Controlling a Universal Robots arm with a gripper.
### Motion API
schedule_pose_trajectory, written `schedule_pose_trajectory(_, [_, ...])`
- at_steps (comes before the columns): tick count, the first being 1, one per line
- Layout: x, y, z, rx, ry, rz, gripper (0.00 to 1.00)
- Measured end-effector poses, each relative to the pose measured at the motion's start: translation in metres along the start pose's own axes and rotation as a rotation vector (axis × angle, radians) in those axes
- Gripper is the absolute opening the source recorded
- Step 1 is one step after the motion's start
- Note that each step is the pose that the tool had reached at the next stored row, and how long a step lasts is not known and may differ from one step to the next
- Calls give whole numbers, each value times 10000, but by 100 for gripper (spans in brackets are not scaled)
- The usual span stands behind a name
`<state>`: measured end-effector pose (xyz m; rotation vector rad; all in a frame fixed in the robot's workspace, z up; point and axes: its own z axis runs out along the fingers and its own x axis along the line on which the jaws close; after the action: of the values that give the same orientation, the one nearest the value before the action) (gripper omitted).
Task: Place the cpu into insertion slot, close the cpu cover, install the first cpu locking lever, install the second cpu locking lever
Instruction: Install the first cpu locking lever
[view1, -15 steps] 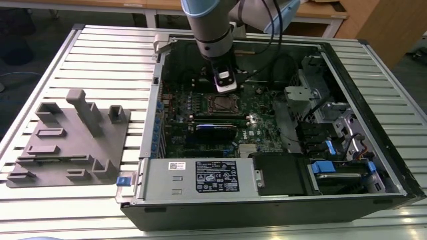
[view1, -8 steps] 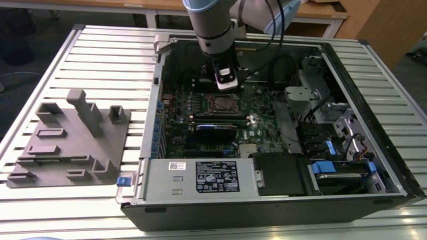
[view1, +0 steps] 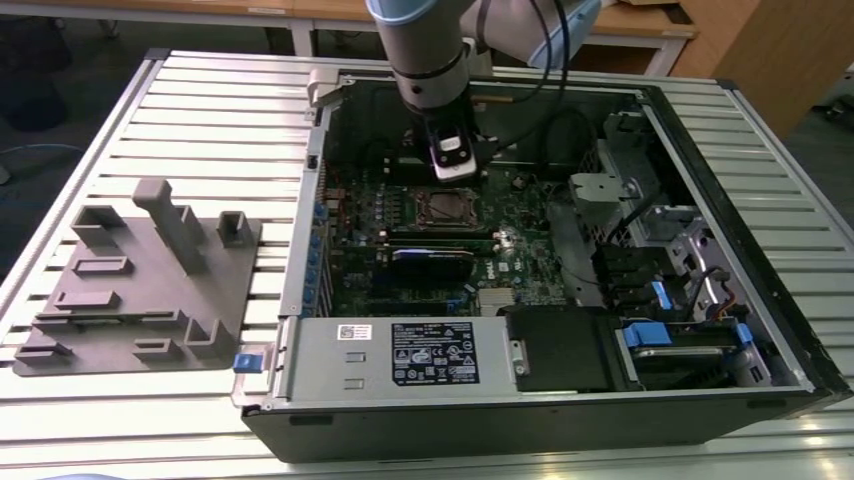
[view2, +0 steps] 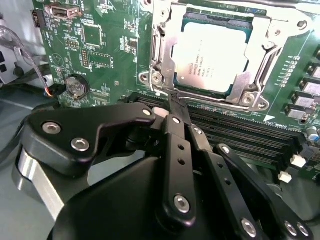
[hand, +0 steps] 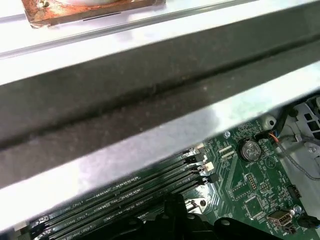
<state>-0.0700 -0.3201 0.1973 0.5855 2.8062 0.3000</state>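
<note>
A: Cpu (view2: 212, 57) is already sitting in the insertion slot (view2: 235, 90), upper right of the second wrist view, with the cpu cover (view2: 162, 50) closed around it.

B: So a locking lever step is under way?

A: I judge so. Low in that frame, the gripper (view2: 172, 102) is reaching the socket's near edge, fingers pressed together, possibly on a lever; fine alignment matters.

B: And the exterior view?

A: It is showing the arm (view1: 427, 60) standing over the motherboard (view1: 400, 250), upper centre.

Grey tubular arm (view1: 424, 40) with pale blue joint ring and black cable; black end effector (view2: 172, 107) links studded with silver screws.
</note>
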Motion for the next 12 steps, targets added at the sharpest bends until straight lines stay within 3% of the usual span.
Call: schedule_pose_trajectory(12, [-41, -16, 63, -5, 2, 4, 11])
